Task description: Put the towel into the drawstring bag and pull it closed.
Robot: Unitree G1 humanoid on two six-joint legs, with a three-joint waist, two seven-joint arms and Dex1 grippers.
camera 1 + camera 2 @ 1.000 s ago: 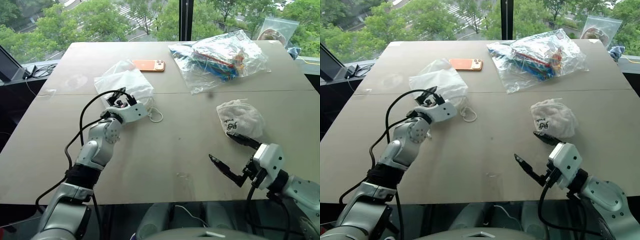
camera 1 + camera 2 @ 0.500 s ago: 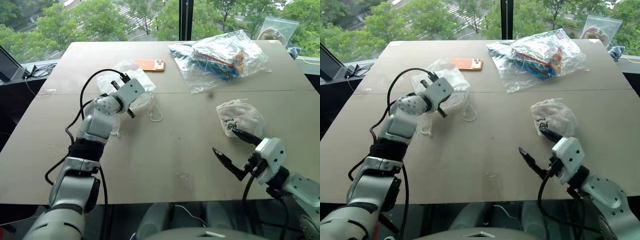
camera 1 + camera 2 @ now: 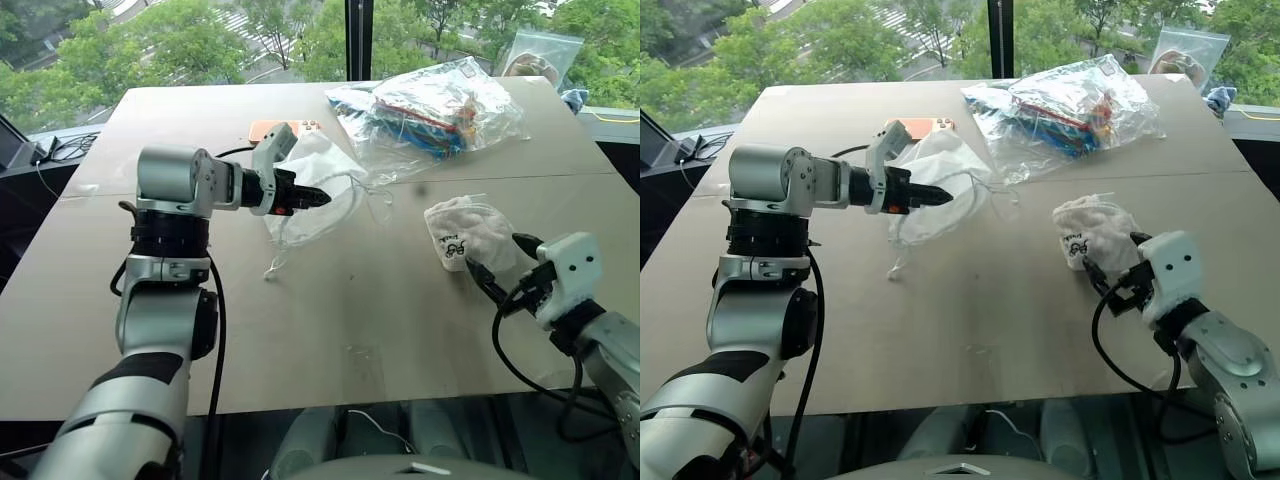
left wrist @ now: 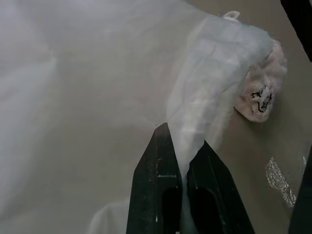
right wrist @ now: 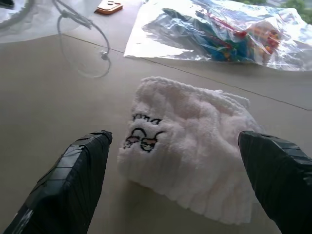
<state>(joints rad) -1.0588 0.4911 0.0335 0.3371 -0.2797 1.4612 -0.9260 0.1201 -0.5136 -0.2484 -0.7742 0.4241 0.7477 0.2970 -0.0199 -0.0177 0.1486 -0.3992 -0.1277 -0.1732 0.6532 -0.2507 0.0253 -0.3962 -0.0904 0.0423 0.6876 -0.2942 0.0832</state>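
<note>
Here the left wrist view gives what the head views cannot: the left gripper's (image 4: 183, 163) two black fingers pressed together with a fold of the drawstring bag (image 4: 214, 73) pinched between them, the thin cloth running up and away from the tips. In that same view the towel (image 4: 258, 92) shows past the edge of the bag, lying on the table (image 4: 87, 146) well beyond the fingertips. The head views add the wider layout: the left gripper (image 3: 312, 197) is raised above the table (image 3: 330, 320) and points toward the robot's right, and the bag (image 3: 310, 190) hangs from it with its lower part and one cord (image 3: 272, 268) trailing down to the tabletop, another cord looping out on its right.

The right wrist view shows the right gripper (image 5: 180, 161) with its fingers (image 5: 73, 170) spread wide, one on each side of the towel (image 5: 190, 151), with a gap between the left finger and the cloth. The black printed marks face the camera there. From the head, the right gripper (image 3: 503, 268) sits just at the towel's (image 3: 465, 232) near edge, fingers apart, on the right half of the table.

Behind both lie a clear plastic bag of colourful items (image 3: 440, 100) and an orange phone (image 3: 925, 126), partly hidden by the lifted bag.
</note>
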